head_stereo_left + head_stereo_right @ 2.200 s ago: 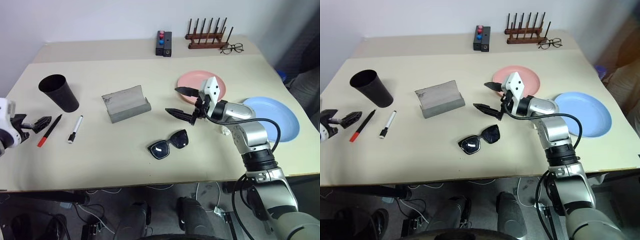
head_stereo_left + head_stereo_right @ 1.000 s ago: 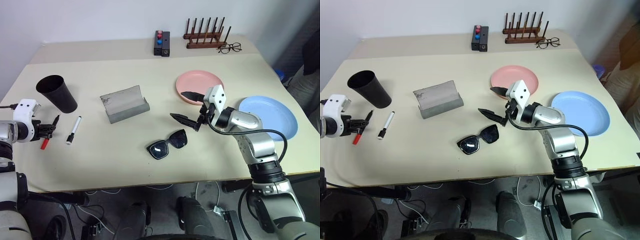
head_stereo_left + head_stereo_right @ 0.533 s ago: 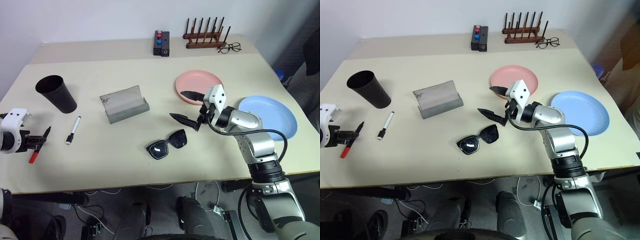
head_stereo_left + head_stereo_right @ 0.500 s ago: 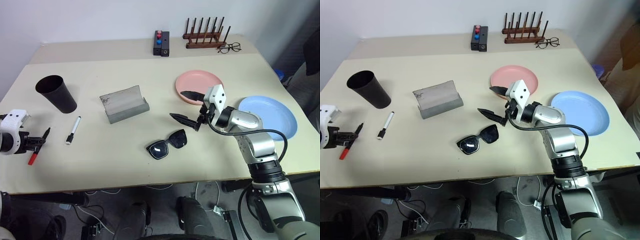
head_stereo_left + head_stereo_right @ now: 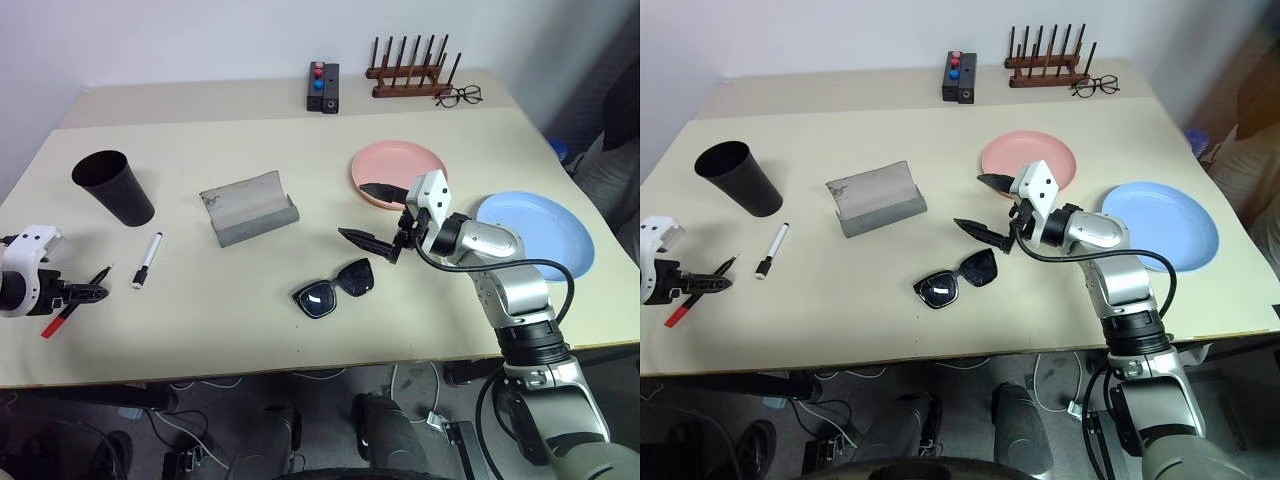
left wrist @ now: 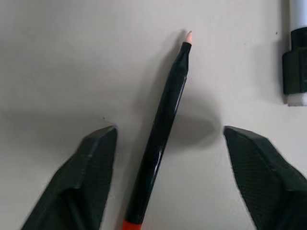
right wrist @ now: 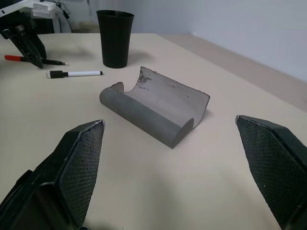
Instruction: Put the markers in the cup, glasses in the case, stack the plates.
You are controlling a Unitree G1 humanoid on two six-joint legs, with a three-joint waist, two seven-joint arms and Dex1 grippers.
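- Our left gripper point(image 6: 168, 158) is at the table's point(image 5: 300, 335) left edge, fingers spread, and the black marker with the red end point(image 6: 160, 139) lies on the tabletop between them, touched by neither
- The white marker with the black cap point(image 5: 148, 260) lies just beyond it, near the black cup point(image 5: 113, 187), which stands upright
- Our right gripper point(image 5: 372, 214) hovers mid-table, fingers splayed wide and holding nothing, aimed at the grey case point(image 7: 156, 108)
- The case sits open and empty, between the cup and the pink plate point(image 5: 400, 165)
- The sunglasses point(image 5: 335, 288) rest on the table just below our right gripper
- The blue plate point(image 5: 550, 230) lies apart from the pink one, to its right
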